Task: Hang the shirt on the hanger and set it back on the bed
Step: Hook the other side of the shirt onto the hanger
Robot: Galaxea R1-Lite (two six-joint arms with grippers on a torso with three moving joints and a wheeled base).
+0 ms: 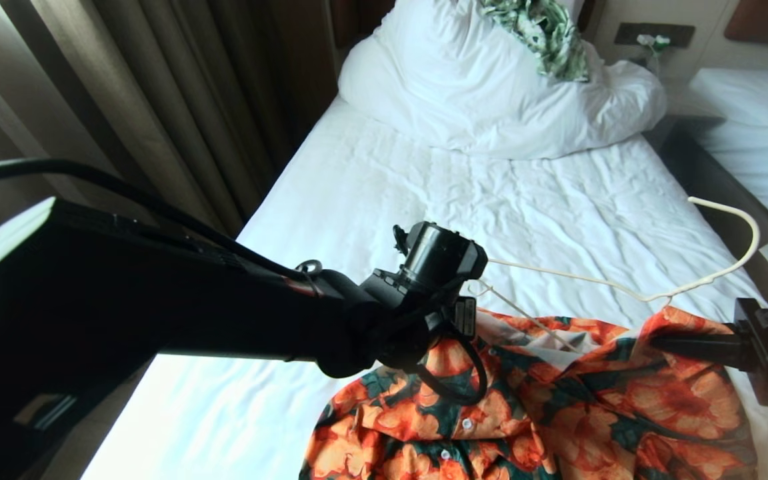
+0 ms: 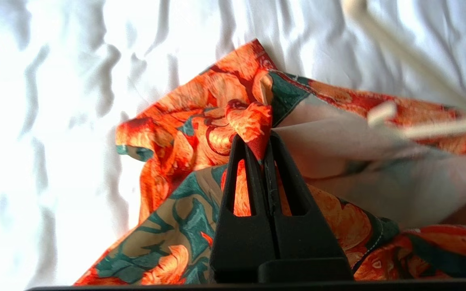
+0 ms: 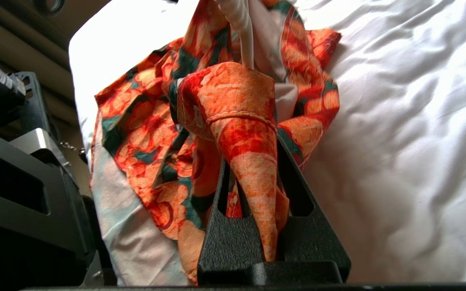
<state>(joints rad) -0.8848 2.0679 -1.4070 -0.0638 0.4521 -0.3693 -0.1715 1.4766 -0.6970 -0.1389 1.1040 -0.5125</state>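
So it's a single bed (image 1: 424, 193) with a wrinkled white sheet, running away toward a brown headboard. Up at the far end there's a bunched-up white duvet and pillow (image 1: 484, 80) with a green-and-white leaf-print cloth (image 1: 547, 33) draped on top. At the near end the orange-flowered shirt (image 1: 557, 413) sits crumpled on the sheet — how much of it actually rests there is hard to say. The cream wire hanger (image 1: 657, 287) is at its collar, hook toward the bed's right edge.

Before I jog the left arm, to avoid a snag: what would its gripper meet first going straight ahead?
Probably more of the orange-flowered shirt; the left gripper, shut on the shirt, points there. Depth is unclear.
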